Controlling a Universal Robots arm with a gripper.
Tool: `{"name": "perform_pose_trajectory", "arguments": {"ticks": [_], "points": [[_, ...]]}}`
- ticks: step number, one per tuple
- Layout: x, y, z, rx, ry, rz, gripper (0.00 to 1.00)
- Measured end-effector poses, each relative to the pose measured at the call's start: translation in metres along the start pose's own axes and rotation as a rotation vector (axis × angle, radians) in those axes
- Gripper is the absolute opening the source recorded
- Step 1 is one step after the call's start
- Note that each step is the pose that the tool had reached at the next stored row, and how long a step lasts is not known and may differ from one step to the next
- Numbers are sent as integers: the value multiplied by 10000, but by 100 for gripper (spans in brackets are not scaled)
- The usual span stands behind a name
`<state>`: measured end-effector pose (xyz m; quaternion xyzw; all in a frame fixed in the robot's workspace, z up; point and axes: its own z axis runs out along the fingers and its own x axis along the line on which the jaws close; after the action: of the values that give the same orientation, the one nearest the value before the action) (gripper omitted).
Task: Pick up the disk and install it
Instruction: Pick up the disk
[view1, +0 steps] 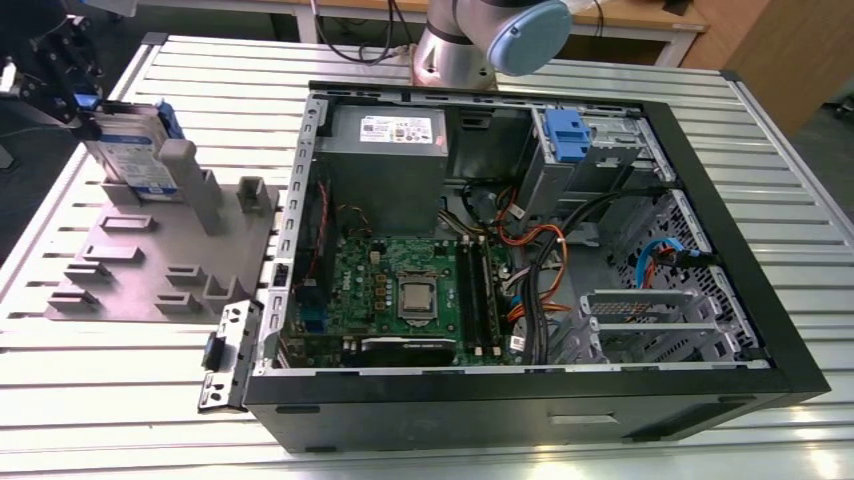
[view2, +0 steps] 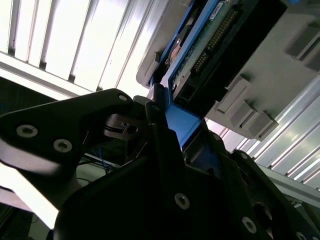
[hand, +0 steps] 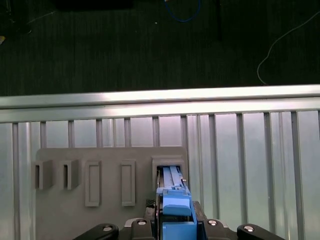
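Gripper (hand: 176, 220) on blue-framed silver disk (view1: 131, 150) (upright)

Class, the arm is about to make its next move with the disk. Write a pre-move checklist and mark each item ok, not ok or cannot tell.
1. End effector at the disk: ok, it sits at the end of the blue carrier.
2. Grip firm: cannot tell.
3. Disk upright in the slot of the grey fixture: ok.
4. Computer case open: ok, the interior is exposed.
5. Loose cables away from the drive bay: cannot tell; they lie close beside it.
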<state>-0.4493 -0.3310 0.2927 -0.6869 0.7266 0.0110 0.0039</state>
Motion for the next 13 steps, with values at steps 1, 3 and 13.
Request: {"name": "perform_pose_trajectory", "arguments": {"ticks": [1, 3, 13], "points": [[0, 0, -9, -2, 1, 0, 37], [0, 1, -28, -1, 0, 0, 37], [-1, 1, -58, -1, 1, 0, 37]]}}
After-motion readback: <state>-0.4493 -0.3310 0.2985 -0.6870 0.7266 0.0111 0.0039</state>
